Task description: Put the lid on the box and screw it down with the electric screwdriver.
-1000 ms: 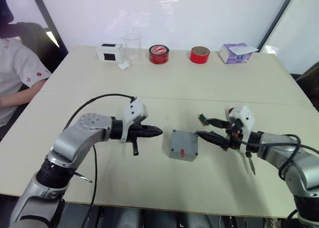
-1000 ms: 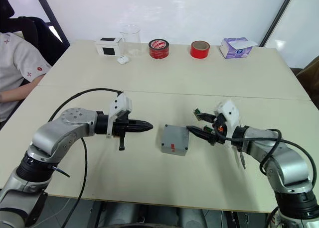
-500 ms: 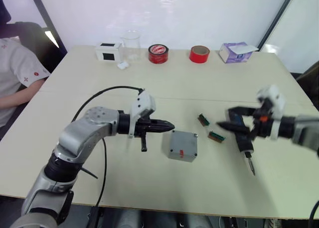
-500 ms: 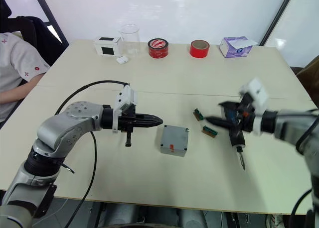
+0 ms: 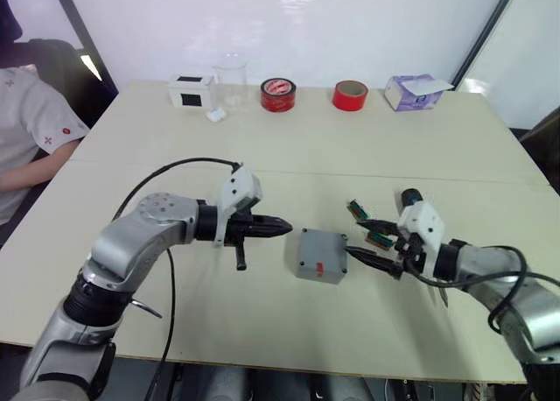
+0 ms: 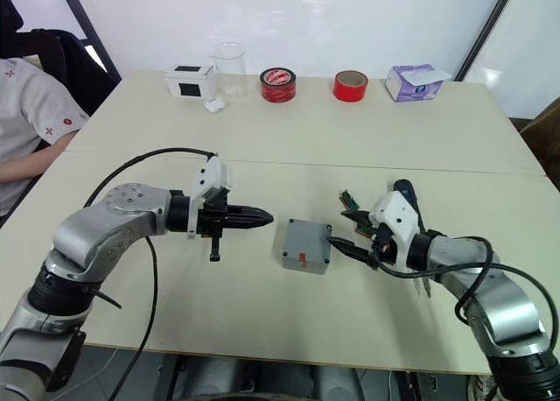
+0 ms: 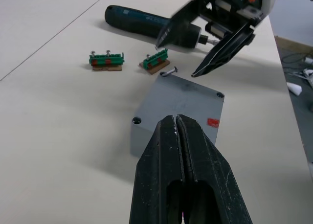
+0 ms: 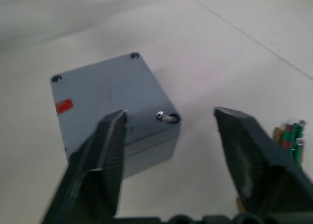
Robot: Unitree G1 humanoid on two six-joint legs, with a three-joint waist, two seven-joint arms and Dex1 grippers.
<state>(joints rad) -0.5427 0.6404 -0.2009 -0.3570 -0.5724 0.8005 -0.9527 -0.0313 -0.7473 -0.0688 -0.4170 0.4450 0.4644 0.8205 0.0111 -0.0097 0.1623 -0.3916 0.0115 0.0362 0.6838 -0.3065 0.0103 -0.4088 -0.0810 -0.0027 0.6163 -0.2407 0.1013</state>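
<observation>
Centrally on the pale tabletop (image 5: 262, 147): small square grey box (image 5: 320, 265) with shallow grey lid (image 5: 323, 249) seated on top, red spot facing up, loose screw (image 8: 166, 117) tilted in one corner hole. Just right of it, right gripper (image 5: 374, 248), fingers spread wide, empty, beside that corner. Left of box, left gripper (image 5: 278, 228), fingers pressed together, empty. Behind the right gripper, dark blue-black pen-shaped electric screwdriver (image 7: 142, 20) flat on table, near two small green terminal blocks (image 7: 106, 60).

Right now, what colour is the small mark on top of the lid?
Red, on the grey lid; the left wrist view shows it best.
</observation>
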